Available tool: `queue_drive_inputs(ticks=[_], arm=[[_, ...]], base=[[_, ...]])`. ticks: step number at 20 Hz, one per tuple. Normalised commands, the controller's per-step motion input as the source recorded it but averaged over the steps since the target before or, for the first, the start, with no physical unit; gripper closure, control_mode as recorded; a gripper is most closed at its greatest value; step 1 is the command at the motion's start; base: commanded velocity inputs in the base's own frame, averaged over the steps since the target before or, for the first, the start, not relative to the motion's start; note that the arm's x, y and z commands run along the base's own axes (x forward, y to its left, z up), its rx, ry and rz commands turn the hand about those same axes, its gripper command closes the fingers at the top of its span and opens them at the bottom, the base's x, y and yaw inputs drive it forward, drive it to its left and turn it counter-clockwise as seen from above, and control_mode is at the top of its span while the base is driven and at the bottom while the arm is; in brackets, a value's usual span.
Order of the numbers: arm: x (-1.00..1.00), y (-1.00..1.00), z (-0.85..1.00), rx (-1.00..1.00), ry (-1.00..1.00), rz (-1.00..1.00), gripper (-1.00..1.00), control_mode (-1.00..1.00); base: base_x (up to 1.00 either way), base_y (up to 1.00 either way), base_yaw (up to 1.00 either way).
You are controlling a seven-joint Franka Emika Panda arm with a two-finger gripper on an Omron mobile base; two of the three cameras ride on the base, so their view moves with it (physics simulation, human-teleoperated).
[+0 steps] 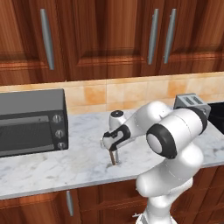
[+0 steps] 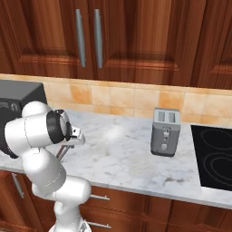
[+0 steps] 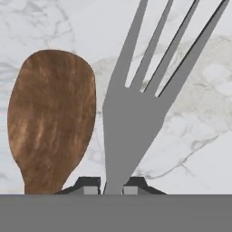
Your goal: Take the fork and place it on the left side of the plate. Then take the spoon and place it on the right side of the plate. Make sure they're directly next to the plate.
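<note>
In the hand view the silver-grey fork (image 3: pixel 131 118) stands close up with its four tines spreading toward the top right. Its slim neck runs down between my gripper (image 3: pixel 112 186), whose fingertips (image 3: pixel 90 186) press in on either side of it. The brown wooden spoon (image 3: pixel 52 118) lies just left of the fork, bowl up, outside the jaws. In the left base view my gripper (image 1: pixel 113 151) points down at the marble counter (image 1: pixel 65 166), with a brown sliver of the spoon (image 1: pixel 113 159) below it. The plate is out of view.
A dark microwave (image 1: pixel 30 122) stands on the counter left of the arm. A grey toaster (image 2: pixel 165 131) sits to the right, with a black cooktop (image 2: pixel 213 156) beyond it. Wooden cabinets hang above the tiled backsplash.
</note>
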Motion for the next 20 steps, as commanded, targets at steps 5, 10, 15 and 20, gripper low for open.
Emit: queue_drive_inputs(ticks=[5, 10, 15, 20], arm=[[-0.07, -0.37, -0.33, 0.02, 0.0, -0.13, 1.0, -1.0], [-0.45, -0.65, 0.18, 0.17, 0.0, -0.27, 1.0, -1.0], [-0.7, -0.66, 0.82, 0.22, -0.01, -0.26, 1.0, -1.0], [-0.68, -0.47, 0.98, 0.16, 0.0, -0.21, 1.0, -1.0]], base=[[0.0, 0.0, 0.0], [0.0, 0.0, 0.0], [0.0, 0.0, 0.0], [0.0, 0.0, 0.0]])
